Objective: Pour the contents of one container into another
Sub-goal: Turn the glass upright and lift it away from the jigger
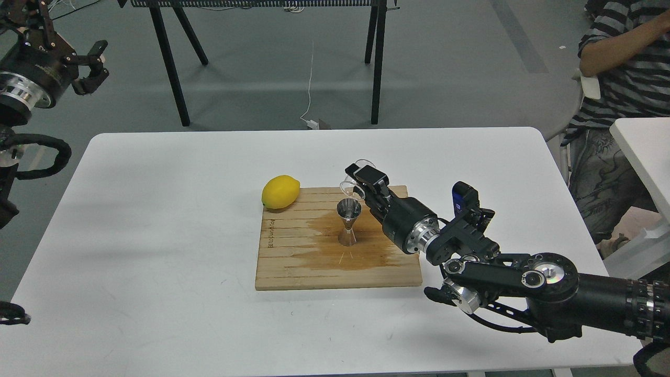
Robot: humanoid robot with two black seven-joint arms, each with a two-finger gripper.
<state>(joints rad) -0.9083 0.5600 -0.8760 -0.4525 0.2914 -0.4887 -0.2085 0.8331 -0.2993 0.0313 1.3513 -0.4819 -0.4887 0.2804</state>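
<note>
Head view, one white table (157,235) with rounded corners, filling most of the frame; behind it on the grey floor, the black legs of a second stand (172,68) and a white cable (310,78) running down to a plug; at the far right, a seated person in a striped shirt (623,68); on the table, right of centre, a wooden board (293,267) of horizontal slats, its middle and right part darkened by a wet stain (361,251); right arm (523,277), black with silver joints, entering from the lower right and reaching up and left over the board; left arm (31,78), at the upper left edge, raised well clear of the table; left gripper (91,68), jaws parted and holding nothing; right gripper (361,180), above the board's far edge, jaws clenched around the clear cup (352,183); lemon (281,191), yellow, lying at the board's far left corner, partly over the edge; jigger (349,222), shiny steel, hourglass-shaped, standing upright near the board's middle within the wet patch, apart from the lemon; clear cup, small and transparent, tipped over with its lower rim just above and behind the jigger's open top; whether any liquid is in either cannot be told.
</note>
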